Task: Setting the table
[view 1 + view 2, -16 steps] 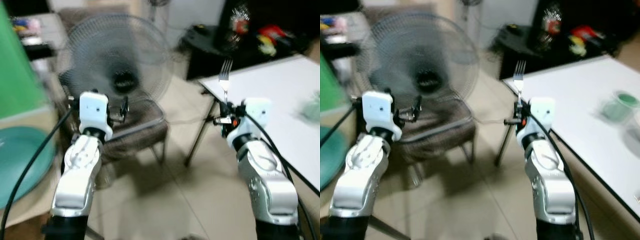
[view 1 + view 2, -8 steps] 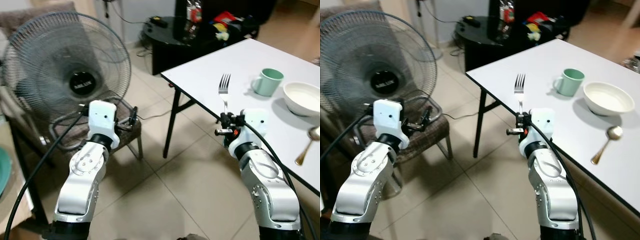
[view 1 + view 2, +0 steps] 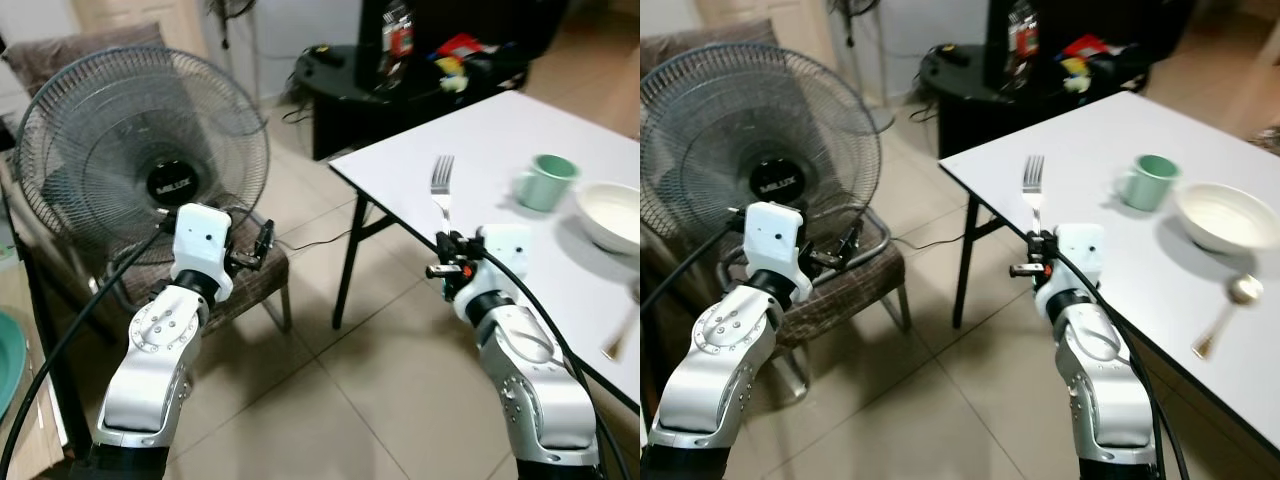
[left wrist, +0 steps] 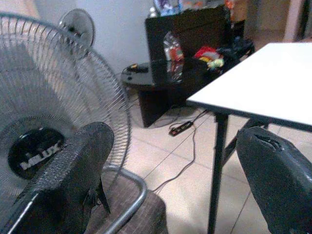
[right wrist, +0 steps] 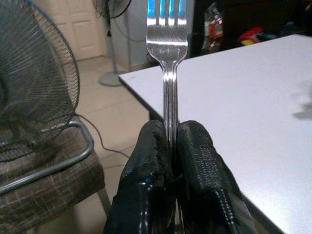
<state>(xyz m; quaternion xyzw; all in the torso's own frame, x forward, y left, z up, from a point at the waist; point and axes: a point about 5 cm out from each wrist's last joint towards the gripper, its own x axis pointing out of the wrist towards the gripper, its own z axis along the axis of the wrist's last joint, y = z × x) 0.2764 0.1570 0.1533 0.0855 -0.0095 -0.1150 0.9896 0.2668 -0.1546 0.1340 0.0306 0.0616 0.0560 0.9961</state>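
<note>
right gripper (image 5: pixel 171 146): jaws closed on handle of thin silver metal fork (image 5: pixel 167 34), upright, near white surface (image 3: pixel 1140 250) edge | fork seems light, stiff, slippery; hold low on handle | left gripper (image 4: pixel 175 180): jaws open, empty

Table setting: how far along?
Done: a green mug, a white bowl and a spoon already sit on the white table. In hand: the right gripper is shut on a fork, tines up, held at the table's near edge. The left gripper is open and holds nothing. Left: laying the fork down by the bowl.
</note>
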